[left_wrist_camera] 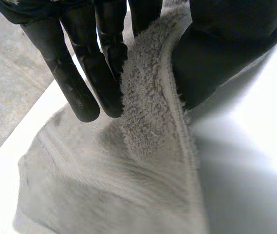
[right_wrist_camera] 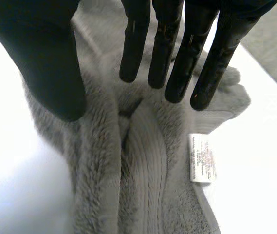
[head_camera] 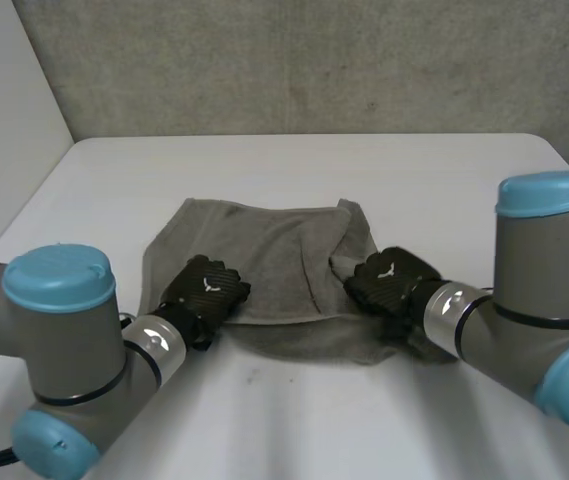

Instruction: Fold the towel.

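The left arm (head_camera: 74, 350) and right arm (head_camera: 544, 290) are thick grey tubes with rounded light-blue caps (head_camera: 59, 278) and silver wrist rings (head_camera: 159, 340). The left hand (head_camera: 204, 290) and right hand (head_camera: 389, 280) are matte black, each back marked white.

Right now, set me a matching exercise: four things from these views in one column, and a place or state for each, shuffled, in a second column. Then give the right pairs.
Column one
1. left hand
2. right hand
3. towel
4. label

Column two
a. white, printed, at the towel's edge
b. pinching the towel's hemmed edge between fingers and thumb
c. grey, lying rumpled on the white table
d. over bunched towel, near the label

Pairs: 1-b, 2-d, 3-c, 4-a
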Available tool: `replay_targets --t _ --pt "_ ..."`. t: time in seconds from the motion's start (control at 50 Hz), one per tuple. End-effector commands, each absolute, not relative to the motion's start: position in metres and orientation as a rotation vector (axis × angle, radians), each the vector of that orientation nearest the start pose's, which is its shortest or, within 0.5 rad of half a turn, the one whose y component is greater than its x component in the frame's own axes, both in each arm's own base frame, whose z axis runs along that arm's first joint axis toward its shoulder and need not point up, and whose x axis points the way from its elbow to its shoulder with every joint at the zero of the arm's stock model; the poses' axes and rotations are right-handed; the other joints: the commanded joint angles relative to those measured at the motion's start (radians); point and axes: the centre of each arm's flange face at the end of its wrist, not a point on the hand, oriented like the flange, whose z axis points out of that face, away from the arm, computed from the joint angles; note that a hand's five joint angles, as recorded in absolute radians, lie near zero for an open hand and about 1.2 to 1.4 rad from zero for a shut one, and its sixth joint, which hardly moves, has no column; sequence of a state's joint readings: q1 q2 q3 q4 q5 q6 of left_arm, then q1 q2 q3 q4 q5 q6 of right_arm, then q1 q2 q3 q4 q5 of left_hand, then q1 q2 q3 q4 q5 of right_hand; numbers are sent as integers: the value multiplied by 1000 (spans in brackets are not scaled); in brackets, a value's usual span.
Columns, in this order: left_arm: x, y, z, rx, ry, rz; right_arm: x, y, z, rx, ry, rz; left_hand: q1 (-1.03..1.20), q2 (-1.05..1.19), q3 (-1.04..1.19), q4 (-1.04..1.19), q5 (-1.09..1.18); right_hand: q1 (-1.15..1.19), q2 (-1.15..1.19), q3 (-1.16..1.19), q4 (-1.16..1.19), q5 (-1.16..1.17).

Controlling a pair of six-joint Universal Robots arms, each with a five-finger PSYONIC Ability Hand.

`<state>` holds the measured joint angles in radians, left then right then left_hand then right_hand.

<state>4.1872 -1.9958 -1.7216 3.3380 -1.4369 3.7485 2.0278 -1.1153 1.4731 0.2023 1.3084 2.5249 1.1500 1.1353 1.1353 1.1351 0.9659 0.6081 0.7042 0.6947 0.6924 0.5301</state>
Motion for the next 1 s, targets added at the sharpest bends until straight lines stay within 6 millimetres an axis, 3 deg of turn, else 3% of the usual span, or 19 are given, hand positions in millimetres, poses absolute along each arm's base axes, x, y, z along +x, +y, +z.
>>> replay_targets --t 0.02,0.08,0.22,0.46,0.52,0.56,0.58,0.62,0.64,0.66,0.84,0.88,1.0 --pt "-290 -198 168 1520 2162 -1852 266 -250 196 -1113 2243 -1479 -134 -120 -120 -119 -125 -97 -193 -183 -181 -193" --pt "-290 -192 174 1525 2149 -1874 255 -256 191 -1039 2297 -1452 -191 -176 -176 -176 -181 -206 -302 -292 -290 -302" --pt "-288 -189 173 1527 2153 -1867 234 -258 175 -981 2392 -1391 -194 -179 -179 -179 -184 -194 -291 -281 -279 -291" --pt "-281 -192 168 1500 2177 -1830 206 -257 164 -875 2431 -1299 -266 -252 -252 -252 -257 -183 -279 -269 -267 -279" --pt "-277 -197 166 1470 2186 -1815 203 -258 161 -847 2427 -1275 -390 -375 -375 -375 -380 -80 -176 -166 -164 -176" --pt "-276 -198 165 1462 2191 -1807 204 -257 151 -844 2417 -1247 -399 -384 -384 -384 -390 180 84 93 96 83" --pt "-275 -198 164 1462 2195 -1800 204 -257 151 -844 2417 -1247 -396 -382 -382 -381 -387 181 85 95 97 85" --pt "-275 -198 162 1460 2200 -1793 206 -258 139 -844 2409 -1225 -385 -370 -370 -370 -375 628 532 542 544 532" --pt "-275 -199 161 1459 2202 -1791 206 -258 139 -844 2409 -1225 -344 -329 -329 -329 -334 631 535 544 546 534" --pt "-275 -199 161 1459 2202 -1791 206 -259 138 -834 2406 -1227 -343 -329 -329 -329 -334 787 690 700 702 690" --pt "-275 -201 156 1462 2209 -1784 206 -266 157 -814 2368 -1318 246 260 260 260 255 788 692 702 704 692" --pt "-274 -202 157 1452 2207 -1785 206 -266 177 -853 2337 -1406 246 261 261 261 256 788 692 702 704 692" --pt "-274 -204 166 1448 2183 -1803 208 -257 187 -1049 2330 -1412 246 261 261 261 256 788 692 702 704 692"
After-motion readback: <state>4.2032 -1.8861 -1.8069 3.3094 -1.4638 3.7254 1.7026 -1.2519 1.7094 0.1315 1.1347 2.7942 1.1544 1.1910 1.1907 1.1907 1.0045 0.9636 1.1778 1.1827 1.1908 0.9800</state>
